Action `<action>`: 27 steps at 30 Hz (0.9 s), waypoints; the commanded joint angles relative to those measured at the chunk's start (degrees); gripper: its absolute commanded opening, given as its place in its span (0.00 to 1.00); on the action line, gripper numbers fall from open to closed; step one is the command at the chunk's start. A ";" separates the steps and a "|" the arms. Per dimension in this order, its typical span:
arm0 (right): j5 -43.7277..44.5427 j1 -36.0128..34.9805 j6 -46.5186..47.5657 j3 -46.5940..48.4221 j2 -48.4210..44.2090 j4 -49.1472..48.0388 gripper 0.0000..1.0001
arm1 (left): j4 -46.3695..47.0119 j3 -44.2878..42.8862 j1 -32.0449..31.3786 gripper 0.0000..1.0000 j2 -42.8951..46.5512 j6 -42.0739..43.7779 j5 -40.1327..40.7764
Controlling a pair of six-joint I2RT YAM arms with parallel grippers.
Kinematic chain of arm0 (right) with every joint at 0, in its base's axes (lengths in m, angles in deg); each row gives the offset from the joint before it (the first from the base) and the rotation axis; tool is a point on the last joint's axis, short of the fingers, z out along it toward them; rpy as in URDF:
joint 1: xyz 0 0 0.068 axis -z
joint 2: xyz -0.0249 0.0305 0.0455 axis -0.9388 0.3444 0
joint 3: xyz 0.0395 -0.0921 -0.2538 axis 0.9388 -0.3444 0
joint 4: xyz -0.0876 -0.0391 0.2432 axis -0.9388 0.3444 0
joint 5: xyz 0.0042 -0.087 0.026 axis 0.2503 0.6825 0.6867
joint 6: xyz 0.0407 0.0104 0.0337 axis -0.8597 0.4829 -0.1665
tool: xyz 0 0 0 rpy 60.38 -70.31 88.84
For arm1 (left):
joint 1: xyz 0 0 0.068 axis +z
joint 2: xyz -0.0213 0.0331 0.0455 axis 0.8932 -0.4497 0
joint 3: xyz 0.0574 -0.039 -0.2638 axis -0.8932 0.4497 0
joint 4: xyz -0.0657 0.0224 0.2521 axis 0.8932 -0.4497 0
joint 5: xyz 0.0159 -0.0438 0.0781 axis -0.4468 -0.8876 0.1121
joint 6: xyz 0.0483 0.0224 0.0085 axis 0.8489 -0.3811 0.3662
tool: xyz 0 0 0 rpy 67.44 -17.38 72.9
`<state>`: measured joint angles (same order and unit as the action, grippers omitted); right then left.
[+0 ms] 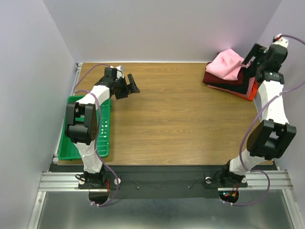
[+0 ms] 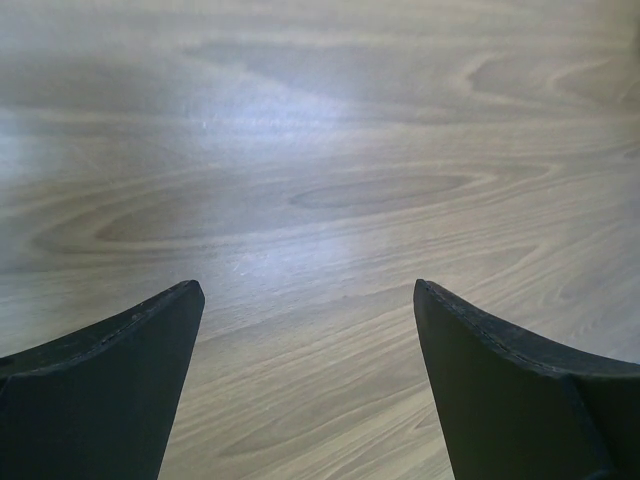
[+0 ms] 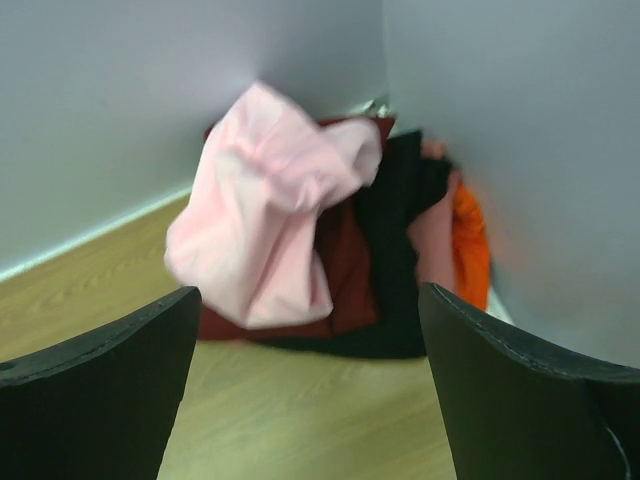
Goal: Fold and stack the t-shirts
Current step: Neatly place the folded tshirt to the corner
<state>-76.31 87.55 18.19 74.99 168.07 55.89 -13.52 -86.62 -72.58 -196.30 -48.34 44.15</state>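
The right gripper [image 3: 308,290] hangs with its jaws spread wide and nothing between them, pointing at the t-shirts just beyond. The light pink shirt [image 3: 265,200] lies rumpled on top of the pile, over a dark red shirt [image 3: 345,270], a black shirt [image 3: 395,230] and an orange-red shirt [image 3: 470,240], all pushed into the far right corner of the wooden table [image 1: 176,119] against the walls. The left gripper [image 2: 305,285], equally wide and empty, hovers over bare wood near the green tray [image 1: 71,148].
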 commanded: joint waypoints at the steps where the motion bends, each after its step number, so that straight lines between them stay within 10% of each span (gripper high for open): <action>1: -0.18 -6.08 0.90 -7.44 -2.67 -0.59 0.95 | 4.31 0.26 -0.28 0.99 7.36 0.64 4.09; 13: -4.05 -32.27 -9.12 -21.34 -0.92 -5.16 0.95 | 5.46 1.58 -2.56 0.99 14.84 1.78 10.69; 27: -2.65 -35.01 -10.61 -24.15 -1.45 -8.86 0.95 | 7.83 4.48 -3.09 0.99 20.03 2.66 12.72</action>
<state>-80.07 52.29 7.96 50.99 168.00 50.62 -8.67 -83.12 -75.31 -179.34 -47.00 56.21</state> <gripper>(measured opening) 0.951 0.985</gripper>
